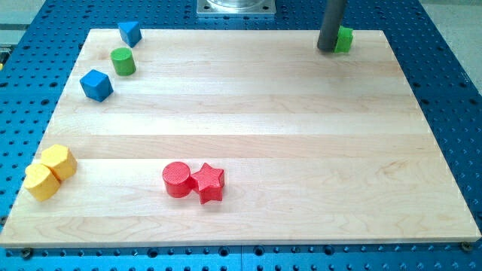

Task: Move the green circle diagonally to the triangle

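Note:
The green circle [123, 61], a short green cylinder, stands near the view's top left of the wooden board. A blue block [129, 32], which may be the triangle, lies just above it at the top edge. A blue cube [96, 84] lies just below and left of the green circle. My tip [327, 50] is far away at the view's top right, touching or very close to a green block [344, 39] partly hidden behind the rod.
A red circle [177, 179] and a red star [208, 182] touch each other near the view's bottom middle. Two yellow blocks [50, 172] sit together at the bottom left. The wooden board [248, 113] lies on a blue perforated table.

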Controlling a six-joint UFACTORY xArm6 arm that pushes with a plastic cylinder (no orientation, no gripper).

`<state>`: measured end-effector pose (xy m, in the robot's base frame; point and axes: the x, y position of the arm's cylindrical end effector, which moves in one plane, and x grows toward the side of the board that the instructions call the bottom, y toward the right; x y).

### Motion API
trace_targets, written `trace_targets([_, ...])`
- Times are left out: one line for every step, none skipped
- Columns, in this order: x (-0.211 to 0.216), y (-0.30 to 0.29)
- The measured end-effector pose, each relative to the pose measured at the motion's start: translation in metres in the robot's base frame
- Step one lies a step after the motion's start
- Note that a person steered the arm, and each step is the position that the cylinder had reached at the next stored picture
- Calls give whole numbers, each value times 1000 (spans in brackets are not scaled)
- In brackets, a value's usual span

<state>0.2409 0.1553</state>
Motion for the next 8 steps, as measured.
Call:
trace_targets([52, -140])
trace_targets([47, -249])
trace_targets([10, -274])
trace_targets([0, -343])
trace_targets([6, -408])
trace_targets([7, -433])
trace_targets([28, -437])
trace_targets([51, -438])
